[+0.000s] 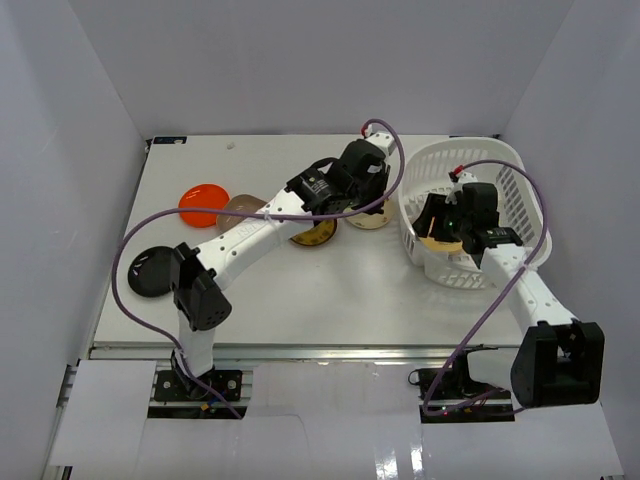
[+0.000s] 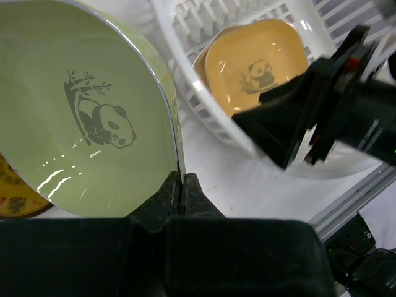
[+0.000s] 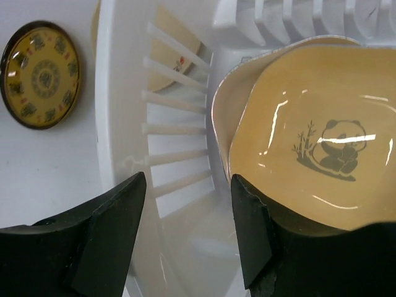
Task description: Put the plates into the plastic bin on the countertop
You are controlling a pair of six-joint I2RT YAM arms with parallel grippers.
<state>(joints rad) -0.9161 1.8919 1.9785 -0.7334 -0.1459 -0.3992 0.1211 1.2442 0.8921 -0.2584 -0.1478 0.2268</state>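
My left gripper is shut on the rim of a light green panda plate and holds it tilted just left of the white plastic bin. In the top view this gripper is over the plate, beside the bin. My right gripper is open and empty inside the bin, next to an orange panda plate that lies on a cream plate. The orange plate also shows in the top view and the left wrist view.
On the white countertop lie a yellow patterned plate, a brown plate, a red plate and a black plate. White walls enclose three sides. The right arm is close to the held plate.
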